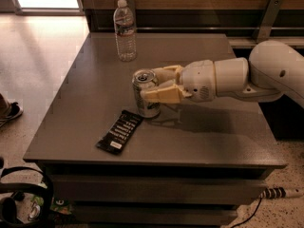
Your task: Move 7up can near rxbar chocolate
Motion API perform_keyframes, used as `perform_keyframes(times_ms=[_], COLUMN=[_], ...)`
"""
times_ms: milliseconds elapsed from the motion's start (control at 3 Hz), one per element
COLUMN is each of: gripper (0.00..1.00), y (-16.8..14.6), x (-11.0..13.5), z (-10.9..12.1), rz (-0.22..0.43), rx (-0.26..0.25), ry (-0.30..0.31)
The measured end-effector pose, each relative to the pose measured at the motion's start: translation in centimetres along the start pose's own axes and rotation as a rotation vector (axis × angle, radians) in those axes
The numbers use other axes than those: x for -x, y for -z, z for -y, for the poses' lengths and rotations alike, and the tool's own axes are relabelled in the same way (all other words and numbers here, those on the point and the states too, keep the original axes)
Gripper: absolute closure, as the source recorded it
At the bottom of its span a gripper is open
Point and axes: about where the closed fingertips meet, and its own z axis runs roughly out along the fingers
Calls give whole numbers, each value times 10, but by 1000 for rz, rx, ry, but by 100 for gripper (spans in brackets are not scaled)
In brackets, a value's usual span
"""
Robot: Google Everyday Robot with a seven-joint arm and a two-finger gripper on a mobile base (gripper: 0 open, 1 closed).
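Gripper [151, 85] above mid-table [213, 141], opening sideways around upright 7up can [148, 109], rxbar chocolate [119, 131] just beyond fingertips, long axis slanting away from can's base.

— Where's the gripper [151, 84]?
— Mid-table [213, 137], reaching in from the right, fingers opening around the upright 7up can [148, 109].
— The rxbar chocolate [119, 131]?
— Lying flat just beside the can, nearer and left. A water bottle [125, 30] stands at the far edge.
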Motion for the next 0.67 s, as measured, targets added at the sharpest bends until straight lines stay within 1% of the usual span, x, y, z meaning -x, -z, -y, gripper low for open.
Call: perform_keyframes(times_ms=[667], gripper=[13], y=[-4], x=[2], z=[-2], rz=[0], rx=[8], ry=[3])
